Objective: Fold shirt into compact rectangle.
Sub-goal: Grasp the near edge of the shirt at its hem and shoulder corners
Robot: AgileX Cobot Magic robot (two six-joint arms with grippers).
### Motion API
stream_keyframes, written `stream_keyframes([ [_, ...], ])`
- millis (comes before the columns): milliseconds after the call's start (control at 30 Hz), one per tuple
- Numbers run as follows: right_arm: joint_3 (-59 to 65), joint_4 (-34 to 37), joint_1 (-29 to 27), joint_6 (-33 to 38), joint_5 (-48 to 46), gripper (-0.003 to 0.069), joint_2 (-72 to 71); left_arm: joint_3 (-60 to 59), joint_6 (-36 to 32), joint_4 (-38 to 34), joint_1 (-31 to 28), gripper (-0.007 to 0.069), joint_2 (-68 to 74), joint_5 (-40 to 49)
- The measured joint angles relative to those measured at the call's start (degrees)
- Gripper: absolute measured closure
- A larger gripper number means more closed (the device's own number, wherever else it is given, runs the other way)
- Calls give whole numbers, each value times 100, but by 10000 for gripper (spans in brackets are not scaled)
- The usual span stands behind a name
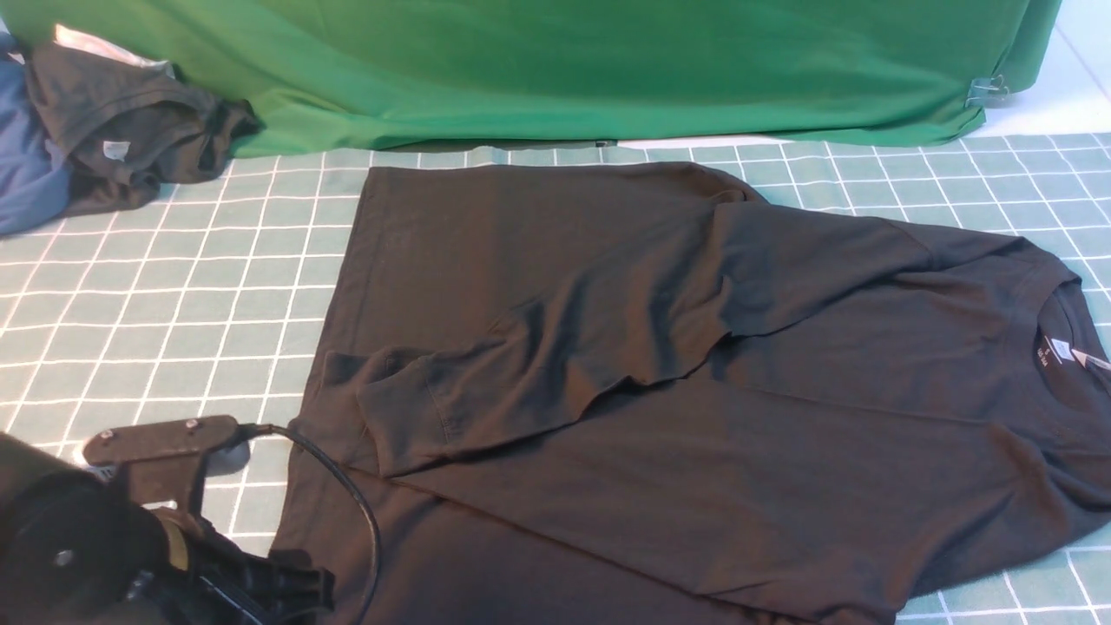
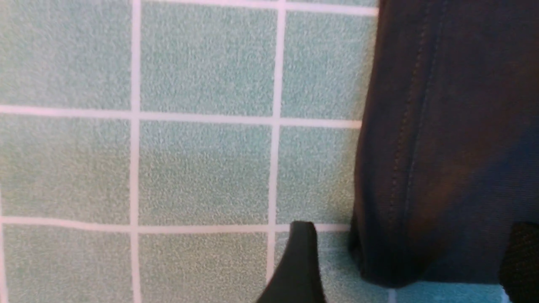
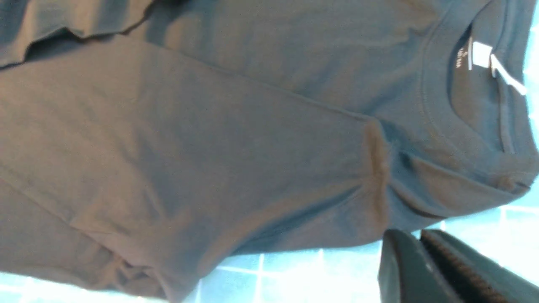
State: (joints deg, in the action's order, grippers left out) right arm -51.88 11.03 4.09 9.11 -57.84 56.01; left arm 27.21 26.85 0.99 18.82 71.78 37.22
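One black shirt (image 1: 608, 347) is laid flat on the checked mat (image 1: 174, 304), filling the middle and right, with its round neck (image 1: 1041, 312) at the right and its hem at the left. One long sleeve (image 1: 555, 365) is folded across the body. One white label (image 3: 481, 54) is sewn inside the neck; its print is too small to be read. Two grippers are seen. The left gripper (image 2: 410, 261) is spread wide at the hem's near-left corner. The right gripper (image 3: 421, 237) is clenched just beside a shoulder edge. One green cloth (image 1: 608, 69), one dark garment (image 1: 130, 130) and one blue garment (image 1: 26, 165) are seen at the far side.
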Motion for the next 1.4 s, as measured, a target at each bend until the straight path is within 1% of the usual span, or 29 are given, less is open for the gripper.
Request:
stream_keyframes([
  [67, 0, 73, 0, 56, -15, 613, 0, 0, 5, -67, 0, 45, 270, -40],
  [133, 0, 125, 0, 84, -47, 613, 0, 0, 11, -99, 0, 55, 528, -133],
  [200, 0, 148, 0, 131, -81, 613, 0, 15, -19, -140, 0, 84, 668, -128],
  [233, 0, 162, 0, 155, -115, 613, 0, 37, -79, -149, 0, 116, 718, -83],
  [267, 0, 162, 0, 155, -115, 613, 0, 44, -120, -149, 0, 130, 748, -67],
  [300, 0, 162, 0, 171, -143, 610, 0, 60, -281, -180, 0, 179, 786, -30],
  [433, 0, 180, 0, 197, -188, 604, 0, 68, -861, -392, 0, 468, 784, -35],
  [467, 0, 180, 0, 205, -189, 603, 0, 68, -933, -432, 0, 505, 772, -40],
  [500, 0, 180, 0, 205, -196, 602, 0, 73, -955, -445, 0, 526, 763, -40],
  [533, 0, 180, 0, 210, -218, 599, 0, 85, -1024, -512, 0, 573, 721, -40],
  [567, 0, 180, 0, 210, -231, 595, 0, 86, -1047, -615, 0, 596, 692, -12],
  [667, 0, 186, 0, 219, -280, 590, 0, 155, -1081, -763, 0, 611, 523, 204],
  [767, 0, 197, 0, 344, -437, 580, 0, 263, -1096, -764, 0, 613, 207, 517],
  [900, 0, 359, 0, 450, -590, 545, 0, 307, -1100, -733, 0, 615, -300, 1042],
  [933, 7, 442, 0, 465, -608, 527, 0, 313, -1088, -692, 0, 615, -449, 1199],
  [967, 121, 688, 0, 529, -602, 468, -2, 324, -1001, -583, 0, 615, -713, 1442],
  [1033, 277, 837, 0, 649, -597, 398, -7, 329, -895, -439, 0, 615, -932, 1674],
  [1067, 359, 885, 0, 698, -597, 379, -7, 329, -861, -401, 0, 615, -984, 1719],
  [1100, 611, 931, 26, 800, -544, 307, -7, 329, -760, -260, 0, 615, -1174, 1835],
  [1200, 1142, 952, 170, 843, -278, 202, -7, 329, -649, -99, 0, 615, -1431, 1983],
  [1233, 1316, 957, 240, 857, -172, 179, -7, 329, -635, -99, 0, 615, -1481, 2014],
  [1300, 1564, 970, 359, 869, -36, 157, -7, 329, -631, -99, 0, 615, -1530, 2047],
  [1367, 1747, 985, 537, 891, 105, 147, -7, 329, -624, -99, 0, 615, -1544, 2054],
  [1400, 1905, 997, 732, 931, 241, 141, -7, 329, -624, -99, 0, 615, -1549, 2061],
])
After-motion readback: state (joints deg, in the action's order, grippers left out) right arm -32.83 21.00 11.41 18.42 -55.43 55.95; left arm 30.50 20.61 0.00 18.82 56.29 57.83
